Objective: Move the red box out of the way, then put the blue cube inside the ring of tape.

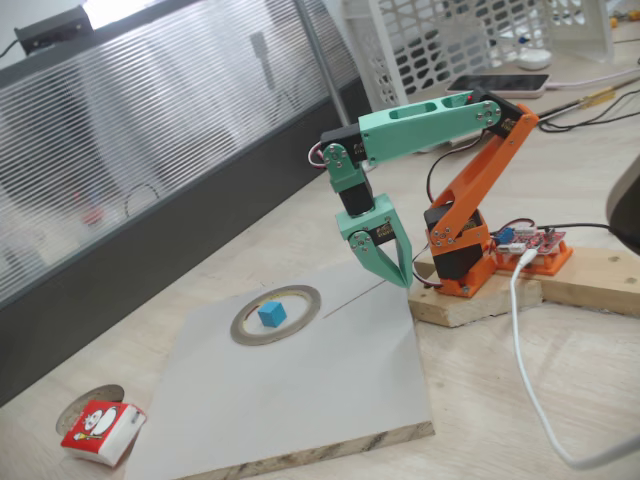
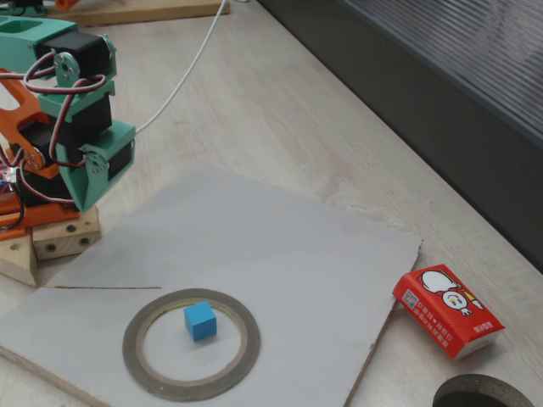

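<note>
With the blue cube [image 1: 271, 314] resting inside the ring of tape [image 1: 247, 326] and the red box [image 1: 102, 431] off the board on the desk [image 1: 560, 380], the gripper [image 1: 392, 268], fingers closed and empty, only needs to hold clear above.
</note>
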### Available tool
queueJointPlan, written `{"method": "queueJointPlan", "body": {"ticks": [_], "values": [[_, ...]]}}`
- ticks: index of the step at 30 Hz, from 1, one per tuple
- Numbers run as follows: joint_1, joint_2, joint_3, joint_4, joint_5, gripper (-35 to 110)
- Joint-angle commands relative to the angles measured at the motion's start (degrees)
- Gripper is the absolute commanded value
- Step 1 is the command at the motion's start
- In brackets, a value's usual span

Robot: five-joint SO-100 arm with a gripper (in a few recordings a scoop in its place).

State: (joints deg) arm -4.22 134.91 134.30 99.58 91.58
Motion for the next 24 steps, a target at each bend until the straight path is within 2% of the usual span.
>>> {"method": "queueJointPlan", "body": {"ticks": [1,24], "values": [[-0.44,4.57,-0.7,0.7,0.62,0],[-0.44,4.57,-0.62,0.26,0.62,0]]}}
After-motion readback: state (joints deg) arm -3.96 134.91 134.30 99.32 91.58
